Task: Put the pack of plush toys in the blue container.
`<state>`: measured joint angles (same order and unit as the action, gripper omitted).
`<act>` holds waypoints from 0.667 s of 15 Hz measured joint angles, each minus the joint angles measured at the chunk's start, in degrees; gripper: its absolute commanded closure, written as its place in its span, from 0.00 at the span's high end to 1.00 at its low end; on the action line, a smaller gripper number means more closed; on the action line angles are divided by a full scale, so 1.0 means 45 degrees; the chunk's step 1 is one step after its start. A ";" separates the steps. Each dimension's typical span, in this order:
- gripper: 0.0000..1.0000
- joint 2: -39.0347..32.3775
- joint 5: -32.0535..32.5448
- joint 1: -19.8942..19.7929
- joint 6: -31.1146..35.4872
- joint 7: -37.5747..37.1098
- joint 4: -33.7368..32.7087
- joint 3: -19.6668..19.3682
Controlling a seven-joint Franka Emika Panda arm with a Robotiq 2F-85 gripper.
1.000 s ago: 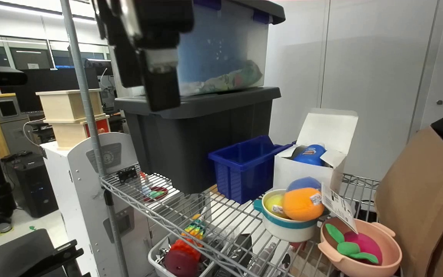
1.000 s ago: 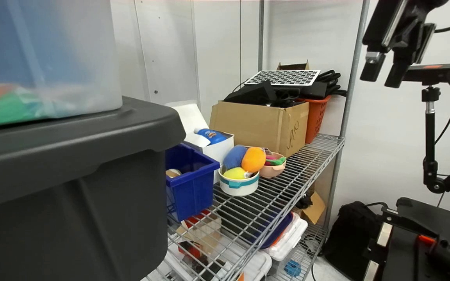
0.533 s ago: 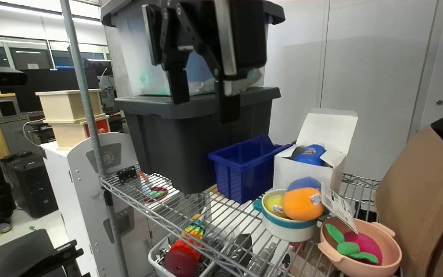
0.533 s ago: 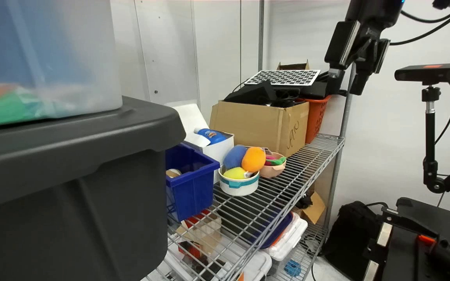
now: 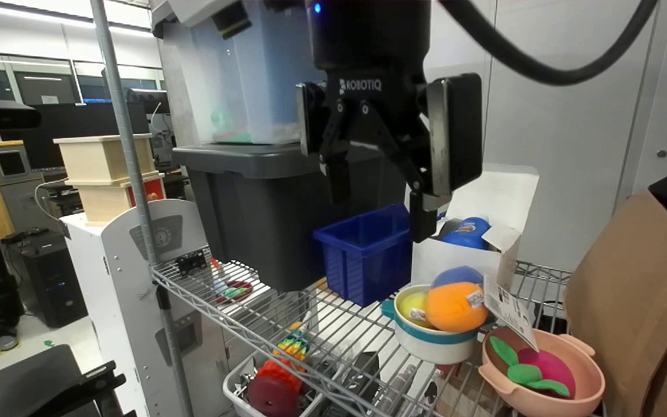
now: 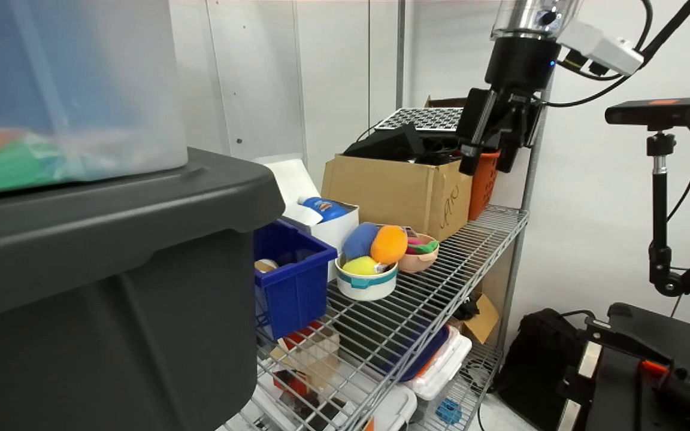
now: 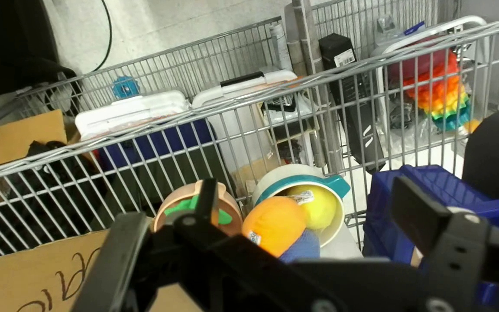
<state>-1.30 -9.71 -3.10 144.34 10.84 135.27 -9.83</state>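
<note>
While the pack of plush toys (image 5: pixel 456 307) sits in a white bowl (image 5: pixel 435 348), the gripper (image 5: pixel 381 205) hangs with its fingers (image 5: pixel 424 223) spread

As both exterior views show, the gripper points downward, its two fingers standing well apart from each other. It hangs above the level of the wire shelf (image 6: pixel 423 299), well apart from the toys. In the wrist view, the white bowl appears in the gap between the fingers, and the pack lies inside, its orange, yellow and blue parts against each other and rising over the rim. This bowl, which has a teal band, stands on the shelf, between the blue container (image 5: pixel 365 275) and a pink bowl (image 5: pixel 542 399). The blue container stands upright, just beside the dark grey tote (image 5: pixel 252 226); whether these two touch, I cannot tell. Near the white bowl is a white box (image 5: pixel 455 260) with raised lid, holding a blue bottle (image 5: pixel 465 233).
</note>
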 measured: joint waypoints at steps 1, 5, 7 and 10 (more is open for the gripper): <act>1.00 -0.0195 -0.0001 0.0000 0.0153 -0.0092 -0.0126 0.0045; 1.00 -0.0351 0.0000 0.0000 0.0481 -0.0949 -0.0245 0.0233; 1.00 -0.0303 0.0000 0.0000 0.0659 -0.1245 -0.0240 0.0336; 1.00 -0.0084 0.0028 -0.0001 0.0633 -0.1430 -0.0183 0.0380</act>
<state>-1.68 -9.59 -3.11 147.19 4.41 134.45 -8.12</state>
